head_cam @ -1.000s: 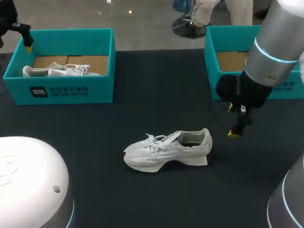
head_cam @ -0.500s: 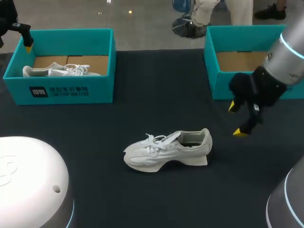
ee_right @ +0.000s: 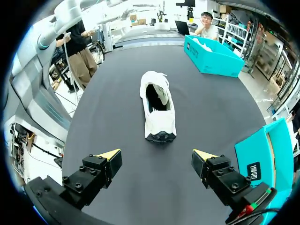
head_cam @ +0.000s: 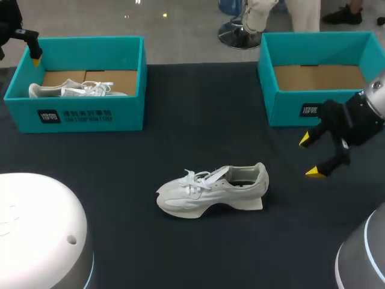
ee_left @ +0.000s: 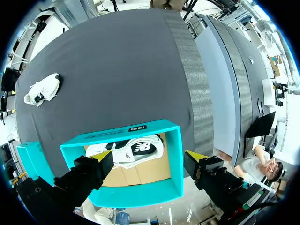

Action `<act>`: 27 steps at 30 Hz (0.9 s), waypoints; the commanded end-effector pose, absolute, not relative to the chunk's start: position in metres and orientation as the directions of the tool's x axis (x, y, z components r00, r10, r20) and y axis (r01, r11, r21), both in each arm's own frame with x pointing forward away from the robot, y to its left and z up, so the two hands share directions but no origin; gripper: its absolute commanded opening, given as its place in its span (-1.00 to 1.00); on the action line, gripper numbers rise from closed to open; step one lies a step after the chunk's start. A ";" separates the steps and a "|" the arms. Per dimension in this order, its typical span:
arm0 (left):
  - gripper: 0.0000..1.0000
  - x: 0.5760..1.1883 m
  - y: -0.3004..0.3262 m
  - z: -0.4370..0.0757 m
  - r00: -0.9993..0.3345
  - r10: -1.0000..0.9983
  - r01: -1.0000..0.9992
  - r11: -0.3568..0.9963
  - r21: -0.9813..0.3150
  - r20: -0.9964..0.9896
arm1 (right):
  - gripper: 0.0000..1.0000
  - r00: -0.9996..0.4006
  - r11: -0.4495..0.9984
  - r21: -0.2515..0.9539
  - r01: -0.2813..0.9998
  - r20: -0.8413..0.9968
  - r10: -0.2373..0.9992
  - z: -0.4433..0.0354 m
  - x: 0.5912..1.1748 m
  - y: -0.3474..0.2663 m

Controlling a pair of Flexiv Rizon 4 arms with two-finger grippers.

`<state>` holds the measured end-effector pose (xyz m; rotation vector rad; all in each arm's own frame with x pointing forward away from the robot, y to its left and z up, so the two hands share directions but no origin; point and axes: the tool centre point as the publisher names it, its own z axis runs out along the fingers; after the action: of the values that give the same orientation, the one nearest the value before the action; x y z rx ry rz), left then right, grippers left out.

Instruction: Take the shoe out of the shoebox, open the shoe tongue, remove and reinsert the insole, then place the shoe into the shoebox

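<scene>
Right gripper (head_cam: 310, 155) is hanging at the right edge of the head frame with its fingers wide apart, gripping nothing. It is sitting just in front of the right-hand teal box (head_cam: 287, 112). In the right wrist view, the white shoe (ee_right: 158, 110) is lying ahead of the open fingers, heel toward them and not touching.

The shoe is resting on its sole on the dark table (head_cam: 198, 102), centre of the head frame, toe pointing left.

Left gripper (ee_left: 149, 161) is hovering, fingers apart and holding nothing, over the left teal box (ee_left: 136, 127), upper left in the head frame. A second white shoe (ee_left: 131, 151) is lying inside that box.
</scene>
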<state>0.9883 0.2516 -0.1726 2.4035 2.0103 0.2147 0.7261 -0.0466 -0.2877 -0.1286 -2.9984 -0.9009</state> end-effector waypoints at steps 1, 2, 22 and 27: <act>1.00 0.987 0.252 -0.173 0.171 0.979 0.979 -0.181 0.090 0.106 | 1.00 -0.995 0.690 0.719 0.085 0.029 0.093 -0.309 0.723 -0.050; 1.00 0.987 0.252 -0.173 0.171 0.979 0.979 -0.181 0.090 0.106 | 1.00 -0.995 0.692 0.716 0.092 0.035 0.096 -0.310 0.723 -0.050; 1.00 0.987 0.252 -0.173 0.171 0.979 0.979 -0.181 0.090 0.106 | 1.00 -0.996 0.594 0.803 0.060 0.011 0.086 -0.342 0.726 -0.041; 1.00 0.987 0.252 -0.173 0.171 0.979 0.979 -0.181 0.090 0.106 | 1.00 -0.997 0.601 0.797 0.059 0.015 0.077 -0.353 0.724 -0.039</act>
<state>0.9883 0.2516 -0.1727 2.4036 2.0102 0.2147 0.7212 -0.0425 -0.3475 -0.1230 -2.8328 -1.4054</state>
